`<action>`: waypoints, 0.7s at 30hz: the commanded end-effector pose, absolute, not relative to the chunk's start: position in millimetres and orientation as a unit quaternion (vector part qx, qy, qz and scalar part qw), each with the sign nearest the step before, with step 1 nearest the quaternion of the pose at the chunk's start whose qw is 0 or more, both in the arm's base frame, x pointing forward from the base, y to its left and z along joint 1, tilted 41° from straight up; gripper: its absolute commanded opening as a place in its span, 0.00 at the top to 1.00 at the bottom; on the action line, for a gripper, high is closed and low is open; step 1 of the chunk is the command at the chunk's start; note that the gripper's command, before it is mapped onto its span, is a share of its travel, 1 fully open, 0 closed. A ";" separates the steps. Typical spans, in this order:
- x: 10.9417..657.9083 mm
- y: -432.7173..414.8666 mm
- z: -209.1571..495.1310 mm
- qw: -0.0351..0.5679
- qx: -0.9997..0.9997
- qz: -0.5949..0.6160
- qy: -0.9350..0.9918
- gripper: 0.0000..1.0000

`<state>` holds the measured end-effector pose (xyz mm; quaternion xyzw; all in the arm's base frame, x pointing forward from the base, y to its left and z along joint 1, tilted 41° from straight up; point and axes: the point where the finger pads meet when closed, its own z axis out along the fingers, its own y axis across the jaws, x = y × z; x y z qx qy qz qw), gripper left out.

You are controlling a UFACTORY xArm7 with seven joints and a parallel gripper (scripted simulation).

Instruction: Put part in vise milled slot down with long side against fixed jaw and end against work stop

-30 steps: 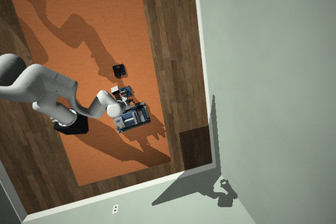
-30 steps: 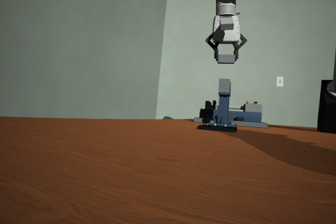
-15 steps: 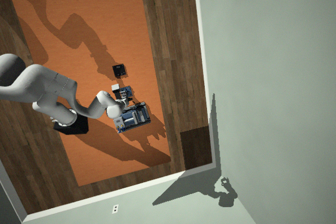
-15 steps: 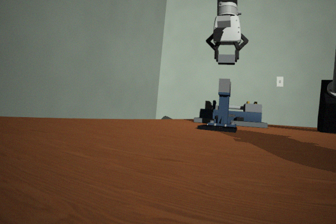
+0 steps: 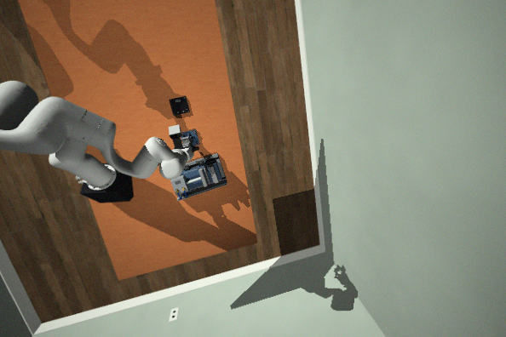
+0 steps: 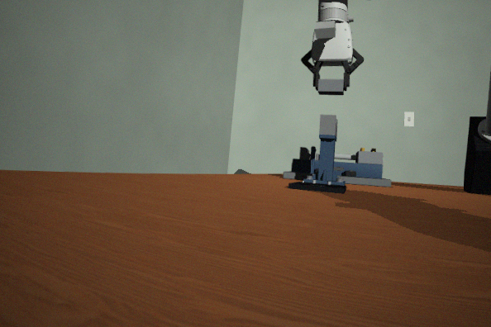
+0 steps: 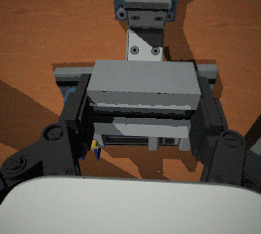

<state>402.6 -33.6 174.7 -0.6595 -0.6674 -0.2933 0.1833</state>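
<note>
Top view, arm: you see the white arm [image 5: 64, 132] reach from its dark base [image 5: 123, 193] across the orange mat [image 5: 128, 38] toward the fixtures.
Top view, gripper: the gripper [image 5: 186, 142] is above the near edge of the vise, beside the blue stand [image 5: 195, 138]; its fingers are too small here to judge.
Top view, vise: the vise [image 5: 204, 178] lies just beside the stand, on the side away from the black infeed plate [image 5: 179, 105].
Exterior view, gripper: you see the gripper [image 6: 331, 86] point straight down, high above the table [image 6: 165, 248], and its 2 fingers [image 6: 317, 82] are closed on the part [image 6: 331, 86].
Exterior view, part: the gray block hangs level, higher than the blue stand [image 6: 327, 149] and behind it, well apart from it.
Exterior view, vise: the vise [image 6: 364, 169] sits behind the stand.
Wrist view, part: the part [image 7: 144, 86] fills the space between both fingers, its long side running across.
Wrist view, below: you see the vise [image 7: 146, 20] under the part; whether the slot faces up or down, you cannot tell.
</note>
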 end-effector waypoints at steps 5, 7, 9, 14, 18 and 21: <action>403.3 -33.5 176.7 0.185 -0.663 -0.297 -0.662 1.00; 403.2 -33.3 176.7 0.186 -0.663 -0.297 -0.662 1.00; 403.2 -33.3 176.8 0.186 -0.663 -0.297 -0.662 1.00; 403.2 -33.2 176.8 0.186 -0.663 -0.297 -0.662 1.00; 403.2 -33.2 176.8 0.186 -0.663 -0.297 -0.662 1.00; 403.2 -33.2 176.8 0.186 -0.663 -0.297 -0.662 1.00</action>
